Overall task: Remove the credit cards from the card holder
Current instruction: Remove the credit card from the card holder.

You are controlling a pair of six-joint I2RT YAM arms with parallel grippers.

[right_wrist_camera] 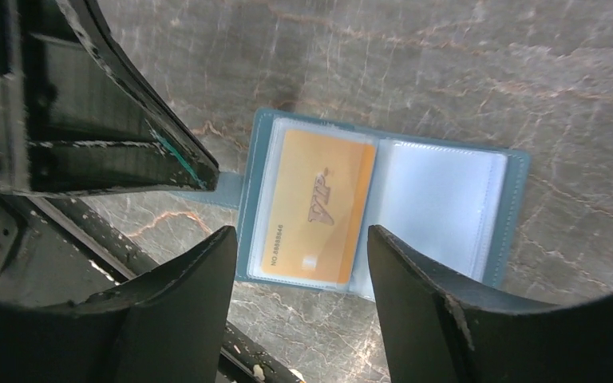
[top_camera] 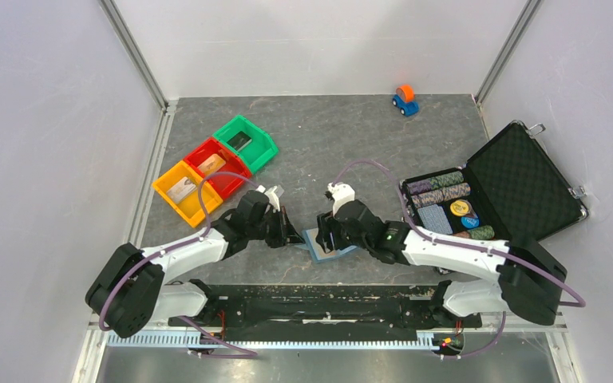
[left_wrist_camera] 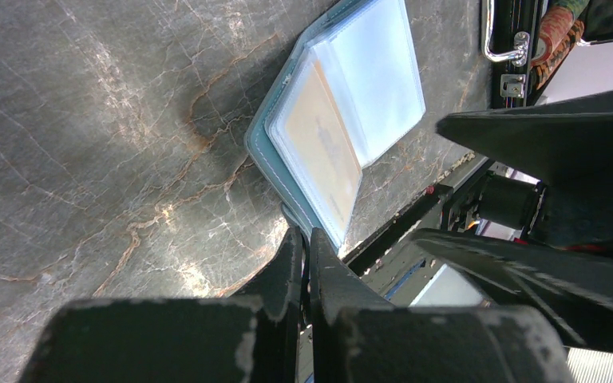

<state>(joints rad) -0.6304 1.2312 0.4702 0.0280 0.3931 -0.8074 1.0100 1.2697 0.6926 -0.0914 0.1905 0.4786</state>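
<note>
Your left gripper [left_wrist_camera: 307, 243] is clenched on the small tab [right_wrist_camera: 225, 191] that sticks out from the holder's [right_wrist_camera: 447, 207] left edge, fingers pressed together with only that strip between them. Your right gripper [right_wrist_camera: 299, 239] hangs above the holder with its jaws spread and nothing in them; in its own view one finger sits to each side of the card [right_wrist_camera: 319, 207]. You have the holder open and held up off the table [top_camera: 351, 136], close to the near edge, between the two arms. On the page next to the tab a gold card shows through a clear sleeve; the other page looks pale and you cannot tell whether anything is in it. From above, much of the holder is covered by the right wrist. Farther out on the left, three bins [top_camera: 217, 165], green, red and yellow, stand in a row touching, each with something flat inside. On the right a black case [top_camera: 519, 179] stands open with chips [top_camera: 439, 191] in it, and a toy car [top_camera: 405, 99] sits at the far edge.
</note>
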